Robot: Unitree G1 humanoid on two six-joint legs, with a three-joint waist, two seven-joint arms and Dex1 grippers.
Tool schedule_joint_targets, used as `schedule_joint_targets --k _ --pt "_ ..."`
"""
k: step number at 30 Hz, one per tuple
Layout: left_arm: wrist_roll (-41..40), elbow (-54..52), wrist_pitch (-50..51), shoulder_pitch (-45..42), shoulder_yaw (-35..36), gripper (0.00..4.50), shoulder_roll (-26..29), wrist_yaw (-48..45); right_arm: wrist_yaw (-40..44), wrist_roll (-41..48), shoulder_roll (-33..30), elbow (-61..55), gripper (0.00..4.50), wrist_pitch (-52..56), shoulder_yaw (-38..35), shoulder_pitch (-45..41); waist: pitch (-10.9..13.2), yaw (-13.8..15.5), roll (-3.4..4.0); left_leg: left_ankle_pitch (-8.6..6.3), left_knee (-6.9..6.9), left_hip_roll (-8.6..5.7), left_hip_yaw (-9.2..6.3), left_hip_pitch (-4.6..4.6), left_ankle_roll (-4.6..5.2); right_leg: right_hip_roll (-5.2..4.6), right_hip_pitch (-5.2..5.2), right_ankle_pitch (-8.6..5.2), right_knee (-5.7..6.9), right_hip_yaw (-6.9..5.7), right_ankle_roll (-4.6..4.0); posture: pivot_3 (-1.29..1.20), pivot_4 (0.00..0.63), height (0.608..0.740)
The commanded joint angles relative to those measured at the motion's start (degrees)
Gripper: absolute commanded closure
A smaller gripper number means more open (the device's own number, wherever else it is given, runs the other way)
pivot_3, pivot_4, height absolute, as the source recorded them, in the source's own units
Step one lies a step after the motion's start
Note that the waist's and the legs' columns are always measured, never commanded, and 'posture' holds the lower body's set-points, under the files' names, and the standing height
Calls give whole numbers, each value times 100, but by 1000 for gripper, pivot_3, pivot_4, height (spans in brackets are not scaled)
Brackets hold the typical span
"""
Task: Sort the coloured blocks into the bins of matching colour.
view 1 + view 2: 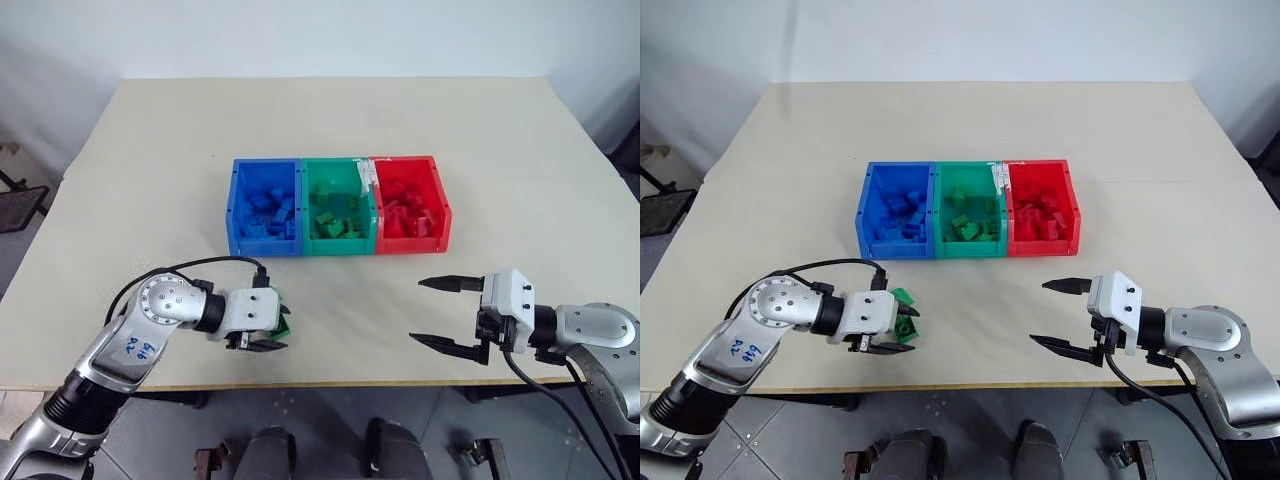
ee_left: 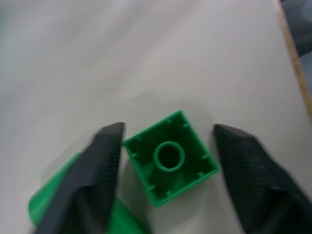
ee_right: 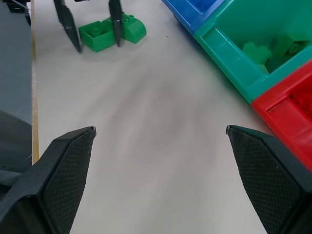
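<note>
Left tool [image 2: 165, 146] sits low over the desk [image 1: 330, 130] near its front edge, fingers either side of a green block [image 2: 169, 157] lying hollow side up; one finger touches it, the other shows a gap, so no grip. Another green block [image 3: 132, 28] lies just beside. Right tool [image 1: 436, 312] hangs wide open, holding nothing. Bins [image 1: 338, 205] sit mid-desk, blue, green, red, with blocks inside
</note>
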Motion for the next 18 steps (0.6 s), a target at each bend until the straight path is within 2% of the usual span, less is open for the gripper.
schedule_joint_targets --k 1,4,6,11,15,18 --pt "27 -61 -12 28 -58 2657 46 -51 -38 73 -41 -186 0 -25 -159 23 0 -2 0 0 0 0 0 1 0 0 0 0 0 0 0 0 150 740" --pt "-92 -35 -35 -36 17 2978 -97 3 -76 85 -38 -195 0 -15 -186 39 0 -2 0 0 0 0 0 1 0 0 0 0 0 1 0 0 150 740" --pt "-238 -44 62 -76 99 2998 -227 55 -103 104 -35 -211 0 -7 -219 70 0 11 0 0 2 0 1 0 0 0 0 0 0 2 0 0 150 740" --pt "-1028 2 781 -1076 584 2998 -1492 805 -958 631 339 -525 0 420 -1204 564 2 166 -20 -3 35 -2 -6 -22 7 -1 1 5 1 0 7 0 150 740" --pt "-812 664 637 -1775 609 2998 -2122 1446 -1563 823 699 -823 0 618 -1577 815 -7 148 -24 -4 29 -4 -2 -9 8 0 4 12 4 7 11 0 150 740" --pt "-426 1684 261 -2343 467 2998 -2529 1946 -2115 976 1042 -988 0 680 -1967 997 -7 141 -24 -4 23 -5 2 -7 8 0 3 11 1 10 11 0 150 740"
